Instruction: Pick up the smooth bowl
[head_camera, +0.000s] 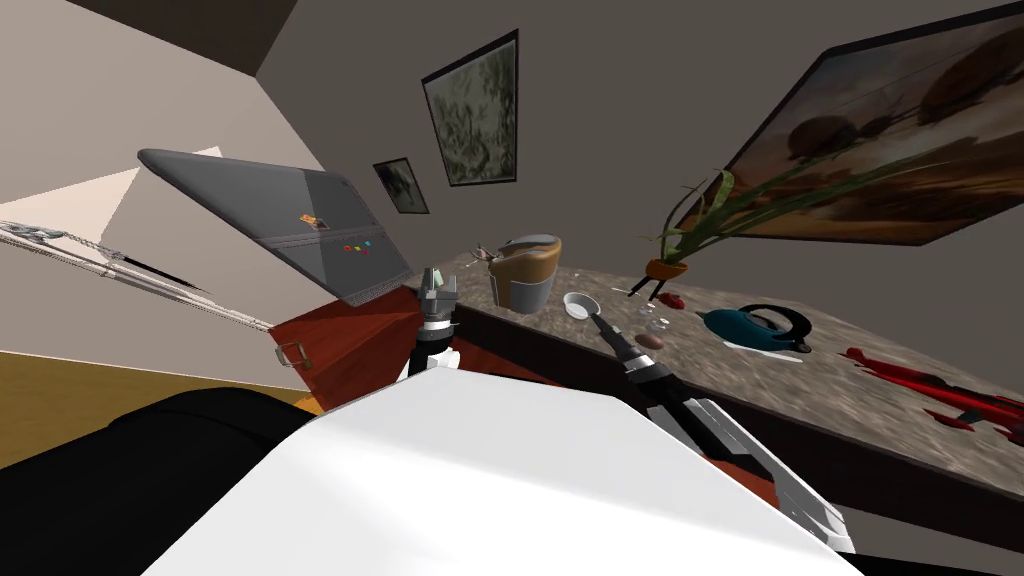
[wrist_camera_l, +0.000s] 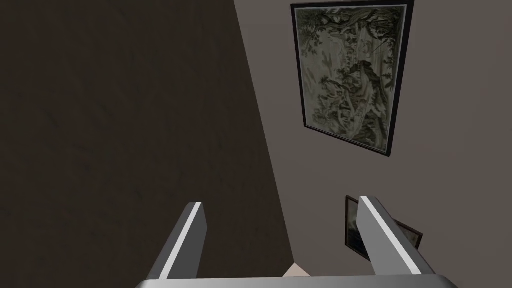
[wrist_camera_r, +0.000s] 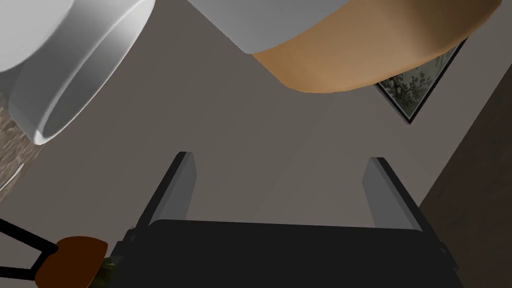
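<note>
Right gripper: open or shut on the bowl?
Open: right gripper fingers stand apart, only wall between them; bowl sits off to one side.

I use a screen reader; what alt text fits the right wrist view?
The right gripper is open with nothing between its fingers; a white bowl lies off to one finger's side, near a tan and grey container.

Bowl (head_camera: 581, 305) on the counter (head_camera: 860, 350) between canister (head_camera: 526, 275) and potted plant (head_camera: 668, 267), kettle (head_camera: 755, 327) farther to the right

White bowl (head_camera: 581, 305); speckled brown counter (head_camera: 800, 385); teal kettle (head_camera: 745, 327).
</note>
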